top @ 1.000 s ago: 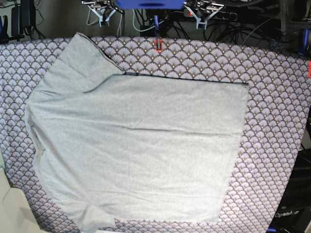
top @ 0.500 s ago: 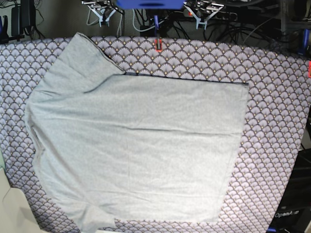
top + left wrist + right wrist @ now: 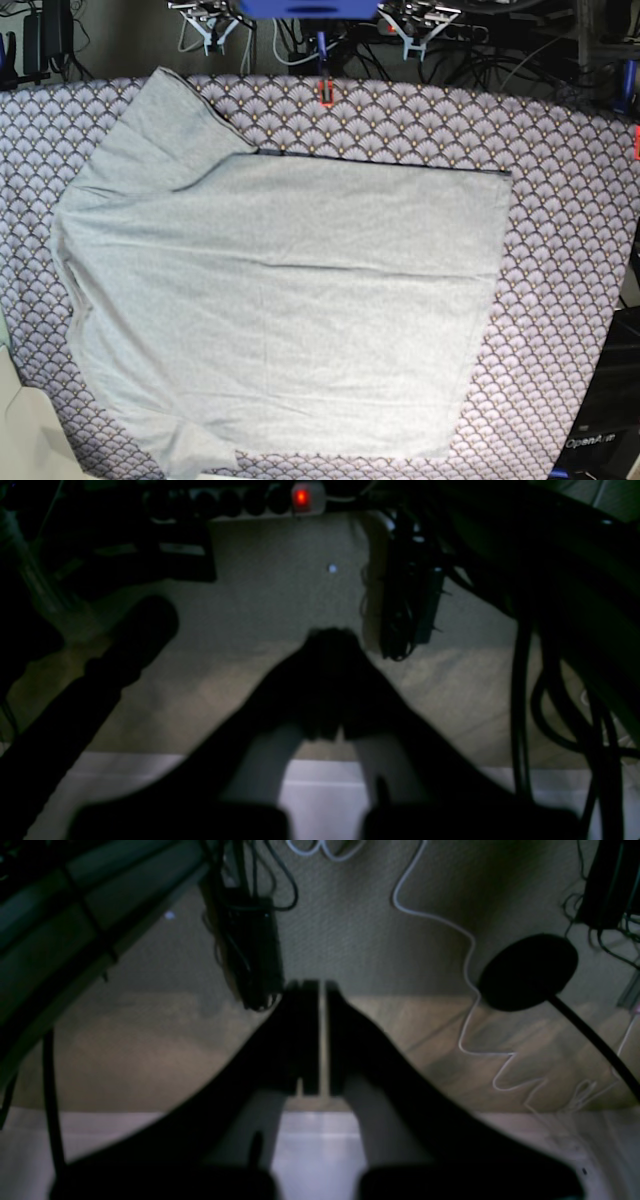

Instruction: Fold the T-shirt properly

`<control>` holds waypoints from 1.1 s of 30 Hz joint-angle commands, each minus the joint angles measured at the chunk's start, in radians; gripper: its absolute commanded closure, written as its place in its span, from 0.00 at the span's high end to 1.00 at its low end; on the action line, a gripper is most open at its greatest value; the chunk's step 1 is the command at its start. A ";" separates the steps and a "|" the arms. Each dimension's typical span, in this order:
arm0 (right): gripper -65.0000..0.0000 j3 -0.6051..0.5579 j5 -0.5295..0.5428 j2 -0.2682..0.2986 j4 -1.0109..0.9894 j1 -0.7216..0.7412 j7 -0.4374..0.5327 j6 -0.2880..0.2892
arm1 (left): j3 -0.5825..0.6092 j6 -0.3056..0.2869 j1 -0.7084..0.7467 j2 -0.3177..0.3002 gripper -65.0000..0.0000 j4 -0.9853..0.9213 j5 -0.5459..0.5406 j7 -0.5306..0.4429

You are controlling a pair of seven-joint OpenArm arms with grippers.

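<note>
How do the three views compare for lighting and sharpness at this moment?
Base view: evenly lit and sharp, the T-shirt and the patterned cloth both crisp, with slight barrel bending at the edges. Left wrist view: very dark and blurred, the left gripper only a black silhouette, a red lamp glowing. Right wrist view: dim, the right gripper out of focus.
</note>
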 commanded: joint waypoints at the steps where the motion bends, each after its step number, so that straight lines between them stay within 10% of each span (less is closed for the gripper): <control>1: 0.00 -0.002 0.011 0.004 0.000 -0.004 0.020 0.014 | -0.001 0.000 0.005 0.002 0.00 0.003 -0.006 -0.007; 21: 0.00 -0.004 0.011 0.049 -0.003 -0.202 0.593 0.015 | 0.002 -0.003 0.105 -0.009 0.00 0.001 -0.002 -0.412; 33: 0.00 -0.005 0.010 0.090 -0.005 -0.363 1.088 0.015 | -0.004 -0.132 0.236 -0.047 0.00 -0.001 -0.010 -0.754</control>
